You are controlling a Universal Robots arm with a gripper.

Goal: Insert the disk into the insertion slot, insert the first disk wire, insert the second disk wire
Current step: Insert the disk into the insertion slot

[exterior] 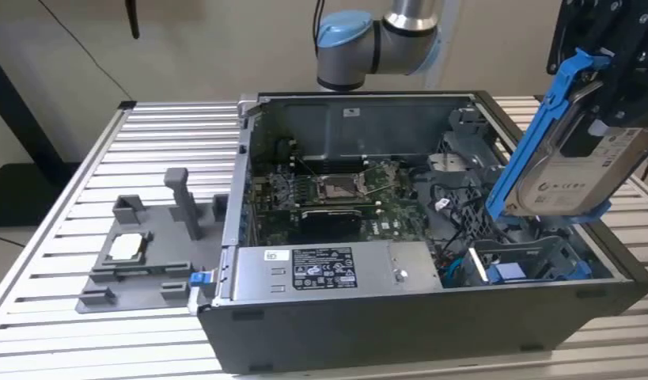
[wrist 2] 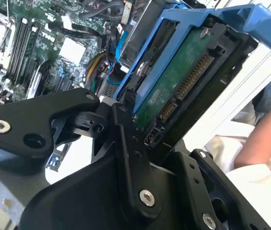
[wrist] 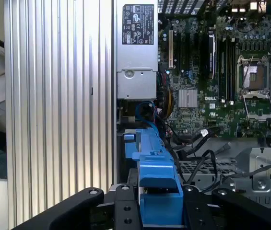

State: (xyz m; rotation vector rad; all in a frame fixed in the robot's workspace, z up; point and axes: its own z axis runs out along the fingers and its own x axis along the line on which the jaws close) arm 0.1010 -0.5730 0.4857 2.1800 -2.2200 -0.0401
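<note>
1 desk [exterior: 144, 131], slatted metal.
1 computer case [exterior: 408, 336], dark grey, open, motherboard exposed.
1 fixture tray [exterior: 134, 265], grey, on the desk at the exterior view's left of the case.
1 insertion slot [exterior: 535, 255], in the case's near corner at the exterior view's right.
1 disk [exterior: 572, 178], blue carrier, tilted in the air above the slot, apart from it.
1 end effector [wrist: 159, 203], fingers clamped on the disk's carrier.

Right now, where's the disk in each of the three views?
Exterior view: the disk, tilted, above the computer case at the exterior view's right.
Second wrist view: the disk's green circuit-board side, in its blue carrier, beside the motherboard.
First wrist view: the carrier's blue edge, end-on, beside the motherboard.
Shared landmark: the motherboard.
</note>
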